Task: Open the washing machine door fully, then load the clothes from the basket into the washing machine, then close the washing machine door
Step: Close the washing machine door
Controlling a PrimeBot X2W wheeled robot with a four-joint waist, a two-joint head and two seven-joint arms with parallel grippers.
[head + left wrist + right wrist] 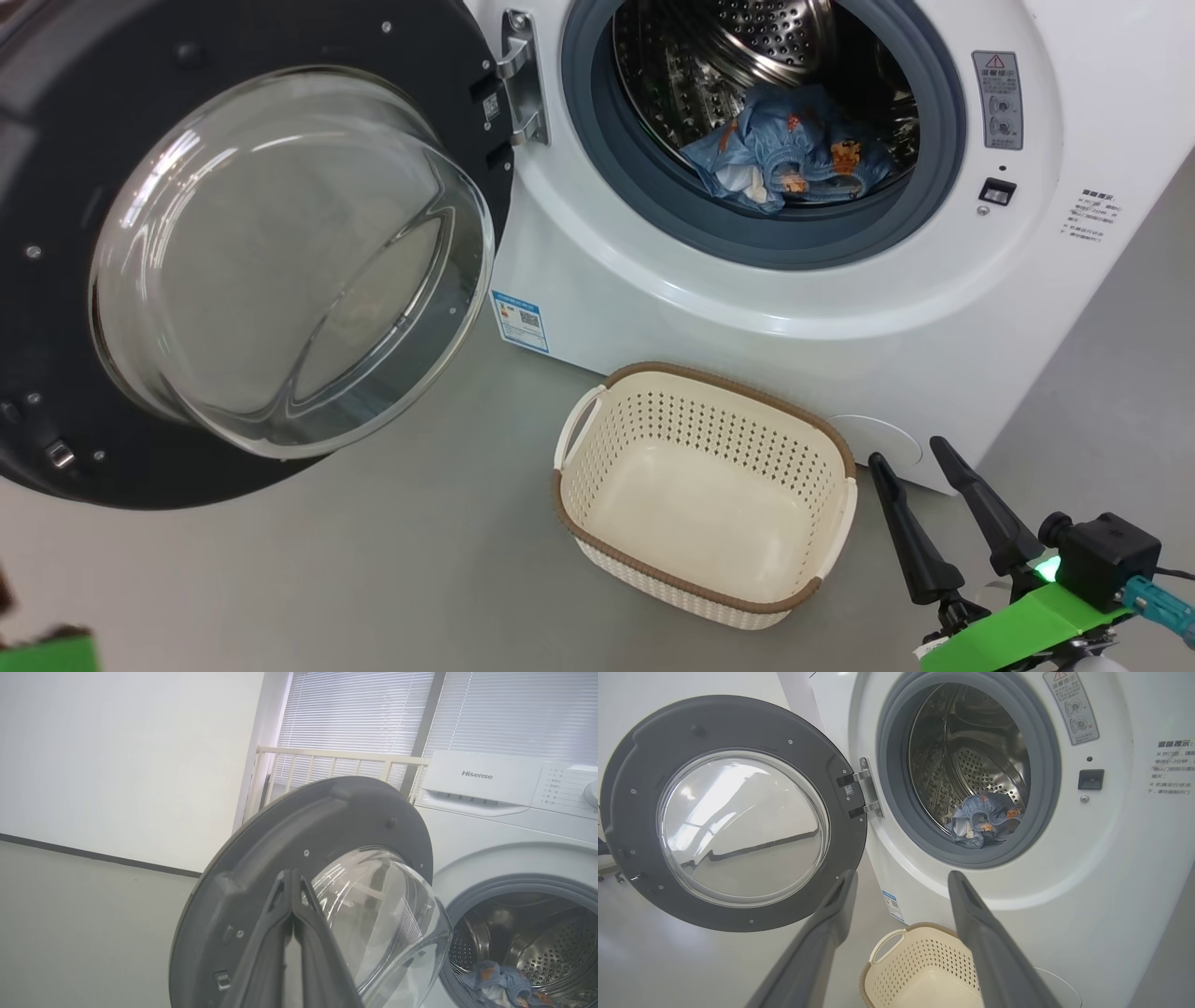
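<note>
The washing machine (747, 317) stands with its door (56, 140) swung wide to the left, the glass bowl facing me. The clothes (794, 149), blue fabric with orange bears and a white piece, lie inside the steel drum. The basket (709, 415) sits empty on the floor in front of the machine. To the right of the basket, my right gripper (907, 450) is open with nothing in it. In the left wrist view my left gripper (290, 873) is shut with nothing between its fingers, in front of the door's (280, 830) inner rim; touching or not, I cannot tell.
Grey floor spreads left of and in front of the basket (920, 961). A round flap (878, 439) sits low on the washer front beside my right fingertips. A cream railing (336, 758) and window blinds stand behind the machine (476, 826).
</note>
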